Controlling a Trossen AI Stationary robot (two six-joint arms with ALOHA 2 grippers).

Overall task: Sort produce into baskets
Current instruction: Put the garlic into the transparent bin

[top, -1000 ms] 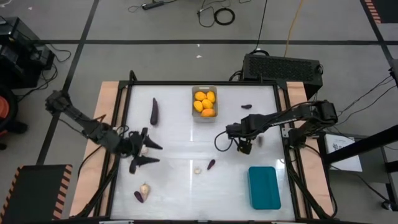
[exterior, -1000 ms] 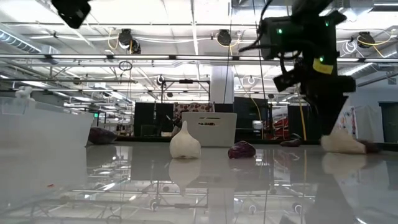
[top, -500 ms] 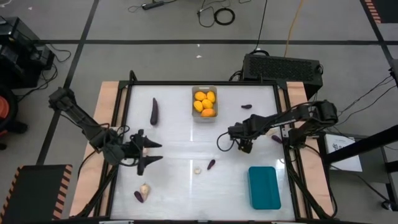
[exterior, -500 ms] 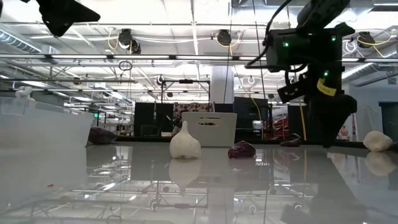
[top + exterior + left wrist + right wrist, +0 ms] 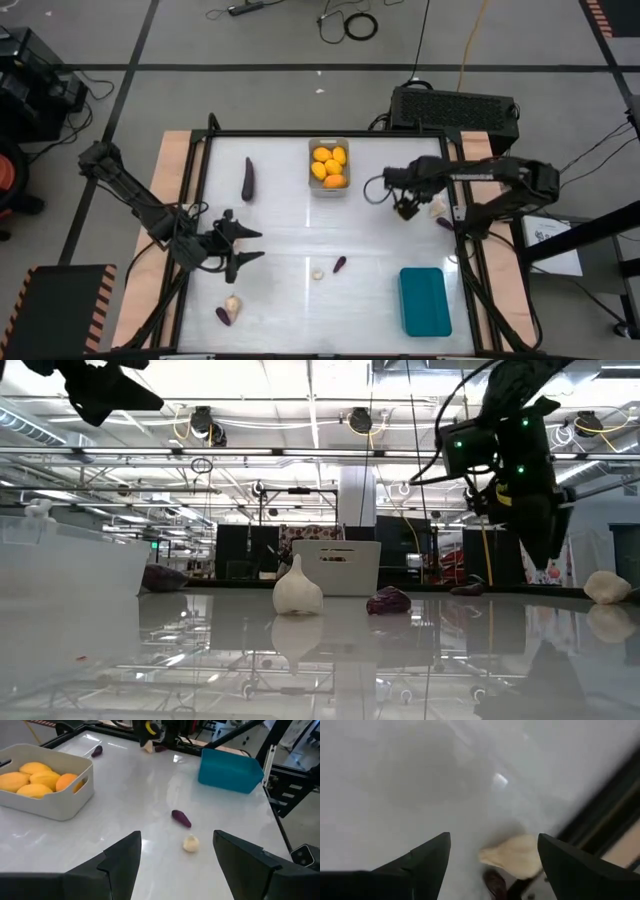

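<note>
Overhead, both grippers hover with jaws apart, holding nothing.
Right gripper [image 5: 406, 209] is just beside a garlic bulb [image 5: 435, 207]; left gripper [image 5: 243, 246] waits. Grey basket [image 5: 329, 146] holds yellow-orange fruits [image 5: 329, 166]; teal basket [image 5: 425, 301] sits apart.

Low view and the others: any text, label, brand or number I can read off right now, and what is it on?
None can be read.
White box beyond the table in the low view: a dark mark on its front, too small to read.
Grey basket, teal basket, both grippers: no lettering shows.
</note>
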